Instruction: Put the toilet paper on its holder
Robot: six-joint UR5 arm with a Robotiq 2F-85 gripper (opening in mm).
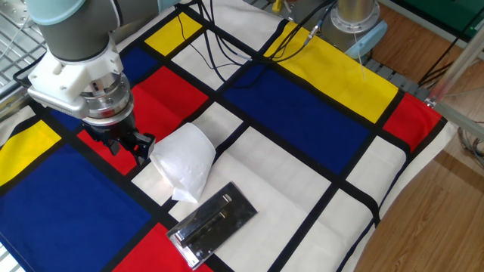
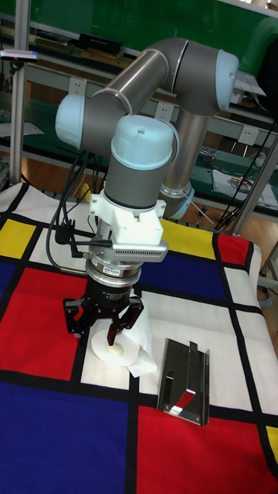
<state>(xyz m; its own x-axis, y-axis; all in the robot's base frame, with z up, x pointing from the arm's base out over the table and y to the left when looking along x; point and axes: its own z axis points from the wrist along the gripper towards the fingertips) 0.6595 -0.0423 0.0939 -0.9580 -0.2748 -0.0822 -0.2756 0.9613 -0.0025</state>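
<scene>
Tall fixed view: black three-finger gripper [image 2: 106, 326] spread wide, straddling the white soft toilet paper roll [image 2: 117, 346] on its side, tan core facing camera; shiny chrome holder plate [image 2: 184, 380] lies just beside.

The hand [image 2: 104, 320], fingers apparently spread, hangs over the toilet paper [image 2: 117, 345], with the holder [image 2: 184, 381] beside.

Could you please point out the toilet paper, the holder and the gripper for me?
toilet paper [image 1: 185, 160]: fixed view, on the white side of the roll.
holder [image 1: 215, 221]: fixed view, on the shiny plate near its bar.
gripper [image 2: 104, 325]: tall fixed view, between the dark fingertips, above the roll's end.
</scene>
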